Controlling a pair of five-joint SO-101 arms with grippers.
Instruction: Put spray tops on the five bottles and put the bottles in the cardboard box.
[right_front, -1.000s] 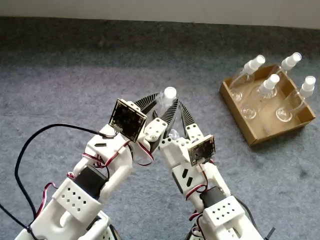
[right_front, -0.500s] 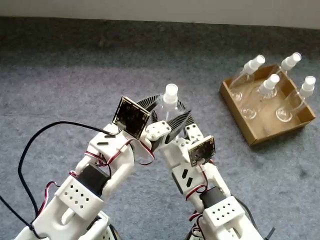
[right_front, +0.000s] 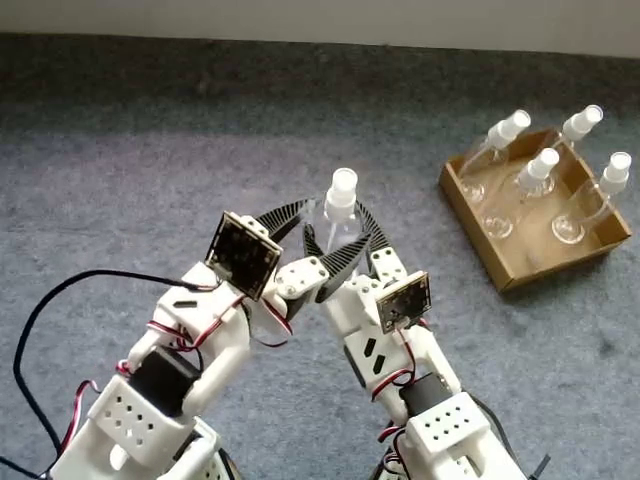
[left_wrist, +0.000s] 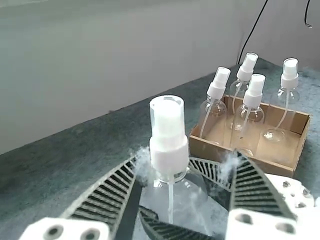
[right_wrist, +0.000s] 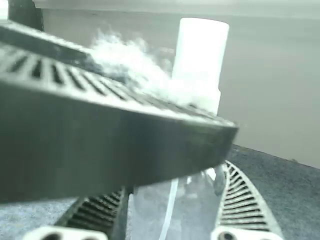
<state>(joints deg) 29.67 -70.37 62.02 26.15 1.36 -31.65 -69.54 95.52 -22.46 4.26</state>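
Out in the middle of the surface (right_front: 150, 150), the fifth bottle (right_front: 340, 230) stands upright with its spray top (right_front: 342, 186) already seated; the right gripper (right_wrist: 175, 190) is clamped on the clear body, a finger pressing each side, while the left gripper (left_wrist: 187, 160) sits spread wide around the same bottle, gripping nothing; the cardboard box (right_front: 556, 262) lies by the surface's right edge with four capped bottles (right_front: 520, 190) inside. To my eye the step now is the hand-off and the carry; one left finger lies across between the right arm and the bottle, so the left arm should back fully clear before the right swings away; then I'd keep the bottle upright, travel high enough to pass the box wall, and lower it into whatever gap the four leave, without nudging their tall tops. Against the frame half a second back, the left arm has drawn away toward the near left corner and its fingers, then close about the bottle, have parted; the bottle and the right arm sit as they did.
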